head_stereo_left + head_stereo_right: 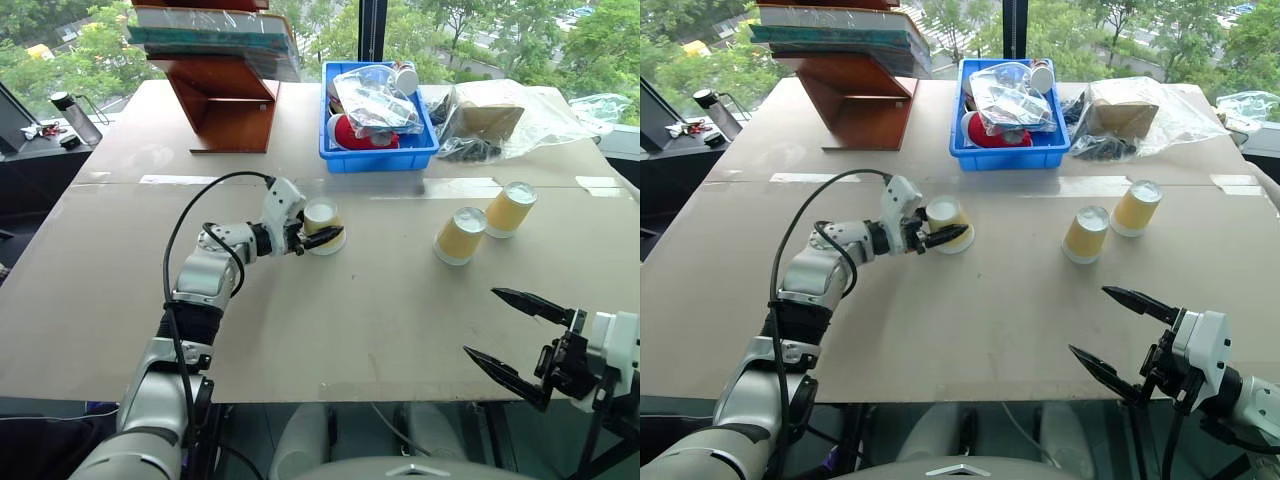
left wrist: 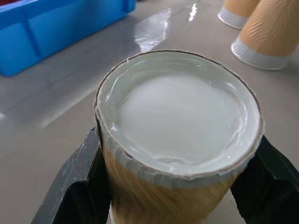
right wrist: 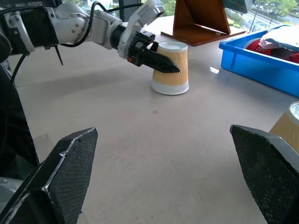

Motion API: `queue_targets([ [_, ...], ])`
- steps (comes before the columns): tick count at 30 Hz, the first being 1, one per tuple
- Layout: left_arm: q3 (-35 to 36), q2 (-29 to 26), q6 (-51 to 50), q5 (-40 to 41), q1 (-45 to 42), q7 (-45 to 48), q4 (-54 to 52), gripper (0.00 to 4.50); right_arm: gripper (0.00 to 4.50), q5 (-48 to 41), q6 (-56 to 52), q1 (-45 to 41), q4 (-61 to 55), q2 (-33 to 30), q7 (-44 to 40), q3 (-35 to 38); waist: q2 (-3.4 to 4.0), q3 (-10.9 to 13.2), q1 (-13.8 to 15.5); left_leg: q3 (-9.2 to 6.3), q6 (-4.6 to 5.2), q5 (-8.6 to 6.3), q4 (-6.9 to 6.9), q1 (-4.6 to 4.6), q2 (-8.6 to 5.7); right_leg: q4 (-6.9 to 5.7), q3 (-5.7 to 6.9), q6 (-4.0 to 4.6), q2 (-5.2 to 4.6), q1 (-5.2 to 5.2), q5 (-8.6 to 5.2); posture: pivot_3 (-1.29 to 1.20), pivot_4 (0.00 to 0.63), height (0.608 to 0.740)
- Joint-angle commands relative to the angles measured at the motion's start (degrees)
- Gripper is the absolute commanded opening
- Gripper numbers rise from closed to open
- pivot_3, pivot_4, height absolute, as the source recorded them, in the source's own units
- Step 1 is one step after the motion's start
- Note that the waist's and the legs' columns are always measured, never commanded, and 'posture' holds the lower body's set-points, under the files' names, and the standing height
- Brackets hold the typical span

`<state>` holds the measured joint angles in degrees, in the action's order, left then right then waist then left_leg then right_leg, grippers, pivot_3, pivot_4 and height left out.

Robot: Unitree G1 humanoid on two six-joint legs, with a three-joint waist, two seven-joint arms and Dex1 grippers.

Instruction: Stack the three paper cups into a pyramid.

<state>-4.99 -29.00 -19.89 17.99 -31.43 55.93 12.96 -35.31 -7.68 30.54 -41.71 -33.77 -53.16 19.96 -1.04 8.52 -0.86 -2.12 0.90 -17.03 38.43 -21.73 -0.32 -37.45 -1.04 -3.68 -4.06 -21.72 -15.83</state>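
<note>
blue bin [image 1: 378,158]: red-and-white items, clear bags | wooden stand [image 1: 225,105]: far left | plastic-wrapped parcel [image 1: 490,120]: beside bin

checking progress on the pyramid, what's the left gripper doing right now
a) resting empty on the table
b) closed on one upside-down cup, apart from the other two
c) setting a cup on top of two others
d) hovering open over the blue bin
b: the left gripper clamps an upside-down paper cup, while the two other cups stand off to its right.
</note>
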Motion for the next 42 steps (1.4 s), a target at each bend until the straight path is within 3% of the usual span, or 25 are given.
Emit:
queue_targets([
  [1,0.40,-2.83,-4.39,5.31,3.11,6.15,-10.94,2.90,4.50,-0.61,-0.52,-0.11,-1.95,-0.62,0.95,-0.16,0.00,0.00,0.12,0.00,0.00,0.00,0.00,0.00,0.03,-0.01,0.01,0.00,0.00,0.00,0.00,0.00,0.150,0.740],
  [5,-2.49,-4.37,-4.06,4.15,6.16,9.02,-15.93,2.90,4.50,-0.24,-0.84,-0.69,-1.82,-0.90,1.49,-0.82,0.01,-0.01,0.51,-0.01,0.01,0.00,0.03,0.02,0.05,-0.02,0.01,0.00,-0.01,0.03,0.00,0.00,0.150,0.740],
  [14,-8.10,-1.09,-3.56,0.90,5.22,7.68,-15.92,2.90,4.50,0.43,-0.73,-1.15,-2.01,-0.88,2.94,-1.83,0.01,-0.01,0.49,-0.01,0.03,-0.01,0.06,0.01,-0.06,-0.02,0.01,0.00,0.02,0.04,0.00,0.00,0.150,0.740],
  [24,-8.75,-0.44,-3.25,-0.96,4.27,6.77,-14.84,2.90,4.50,0.98,-0.63,-0.73,-2.62,-0.72,4.15,-2.47,0.01,-0.01,0.41,-0.01,0.07,-0.04,0.07,0.02,-0.06,-0.03,0.00,0.00,0.01,0.05,0.00,0.00,0.150,0.740],
  [28,-7.97,0.73,-2.02,-0.16,4.42,6.70,-14.98,4.34,4.50,0.90,-0.82,-1.08,-2.41,-0.97,4.30,-2.65,0.01,-0.01,0.41,-0.01,0.07,-0.04,0.07,0.02,-0.06,-0.03,0.00,0.00,0.01,0.05,0.00,0.00,0.150,0.740],
  [29,-7.85,0.90,-1.98,-0.15,4.44,6.60,-14.99,4.43,4.50,0.88,-0.87,-1.15,-2.36,-1.03,4.34,-2.70,0.01,-0.01,0.41,-0.01,0.07,-0.04,0.07,0.02,-0.06,-0.03,0.01,0.00,0.01,0.05,0.00,0.00,0.150,0.740],
  [33,-4.74,-0.66,-3.82,2.85,6.83,6.76,-18.98,4.43,4.50,1.90,-2.86,-2.66,-1.66,-1.48,6.71,-2.81,0.01,-0.01,0.07,-0.01,0.07,-0.04,0.07,0.02,-0.06,-0.03,0.01,0.00,0.01,0.04,0.00,0.00,0.150,0.740],
  [37,-0.13,-5.54,-6.77,6.83,11.84,7.94,-24.31,4.43,4.50,10.23,-2.61,-7.59,1.44,0.53,14.23,-4.36,0.04,-0.02,-0.12,0.06,0.02,-0.01,0.03,0.07,0.05,-0.07,-0.08,0.00,0.04,0.02,0.00,0.00,0.150,0.740],
  [42,6.82,-9.92,-9.12,13.25,20.21,8.78,-33.07,4.43,4.50,13.65,-6.02,-13.59,4.69,1.50,18.50,-7.66,0.06,0.00,0.27,0.03,0.02,-0.01,0.04,0.04,0.10,-0.05,-0.06,0.00,-0.01,0.00,-0.01,0.00,0.150,0.740],
])
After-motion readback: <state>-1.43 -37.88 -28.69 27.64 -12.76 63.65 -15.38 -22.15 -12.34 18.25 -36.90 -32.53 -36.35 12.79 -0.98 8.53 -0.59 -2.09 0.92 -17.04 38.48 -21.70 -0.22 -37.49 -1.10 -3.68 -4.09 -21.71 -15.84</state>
